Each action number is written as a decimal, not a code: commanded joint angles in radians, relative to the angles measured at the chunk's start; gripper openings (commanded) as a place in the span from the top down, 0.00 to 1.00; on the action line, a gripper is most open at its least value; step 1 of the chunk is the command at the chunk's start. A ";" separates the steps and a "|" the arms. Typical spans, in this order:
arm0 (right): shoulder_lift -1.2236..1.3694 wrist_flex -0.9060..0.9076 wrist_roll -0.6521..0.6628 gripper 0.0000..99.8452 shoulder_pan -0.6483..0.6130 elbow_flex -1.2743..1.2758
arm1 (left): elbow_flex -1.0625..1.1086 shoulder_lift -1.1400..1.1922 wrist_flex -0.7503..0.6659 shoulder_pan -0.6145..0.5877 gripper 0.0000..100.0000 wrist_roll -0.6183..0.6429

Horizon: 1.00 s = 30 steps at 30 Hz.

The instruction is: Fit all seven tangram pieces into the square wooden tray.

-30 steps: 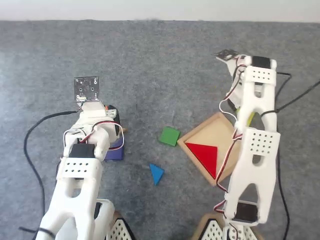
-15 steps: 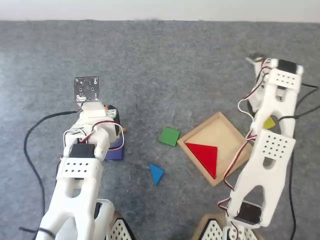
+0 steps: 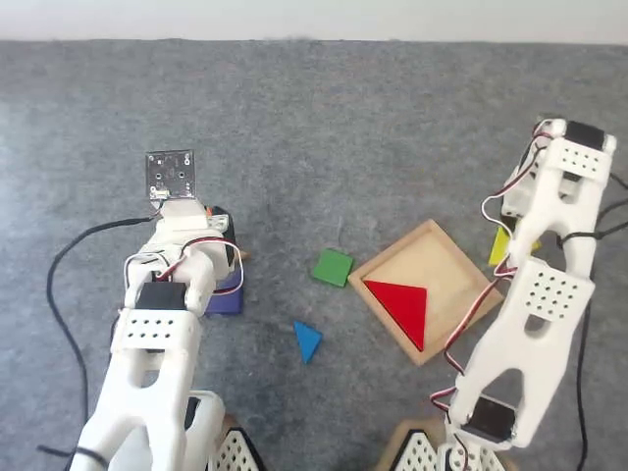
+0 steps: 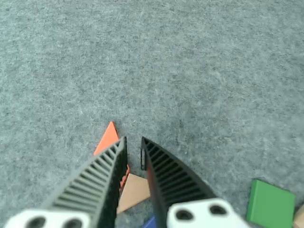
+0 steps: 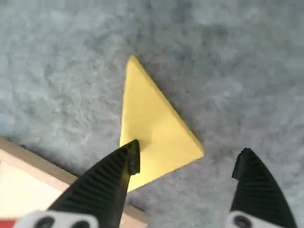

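Observation:
The square wooden tray (image 3: 433, 257) lies right of centre and holds a red triangle (image 3: 402, 302). Just past its right corner lies a yellow triangle (image 5: 152, 126), also the yellow triangle (image 3: 500, 245) beside the right arm (image 3: 554, 289). My right gripper (image 5: 190, 154) hangs open over it, one finger on its edge near the tray rim (image 5: 19, 166). My left gripper (image 4: 134, 142) is shut with nothing in it, above an orange triangle (image 4: 109, 137) and a tan piece (image 4: 134, 194). A green square (image 3: 333, 267), a blue triangle (image 3: 307, 340) and a purple piece (image 3: 224, 298) lie on the carpet.
Grey carpet covers the table. The left arm (image 3: 162, 324) stands over the pieces at the left. The green square (image 4: 270, 206) sits off to one side of the left gripper. Open carpet stretches across the far half.
The right arm has swung to the right, from above the tray's far side to beyond its right corner, uncovering the tray. The left arm has kept still.

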 commanded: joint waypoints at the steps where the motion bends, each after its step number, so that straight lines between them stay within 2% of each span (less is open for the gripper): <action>1: -0.162 0.015 -0.049 0.68 0.013 0.026 | -0.007 0.002 -0.028 0.009 0.95 -0.011; 5: -0.354 0.021 -0.054 0.68 0.012 0.107 | -0.007 0.002 -0.028 0.009 0.95 -0.011; 9: -0.605 -0.033 -0.069 0.68 -0.019 0.391 | -0.007 0.002 -0.028 0.009 0.95 -0.011; 13: -0.809 -0.355 -0.103 0.68 -0.071 0.848 | -0.007 0.002 -0.029 0.009 0.95 -0.011; 16: -0.878 -0.596 -0.112 0.68 -0.074 1.033 | -0.007 0.002 -0.028 0.009 0.95 -0.011; 20: -0.834 -0.595 -0.215 0.68 -0.070 0.997 | -0.007 0.002 -0.028 0.009 0.95 -0.011; 27: -0.607 -0.483 -0.299 0.68 -0.071 0.778 | -0.007 0.002 -0.028 0.009 0.95 -0.011; 30: -0.496 -0.443 -0.296 0.62 -0.067 0.681 | -0.007 0.002 -0.028 0.009 0.95 -0.011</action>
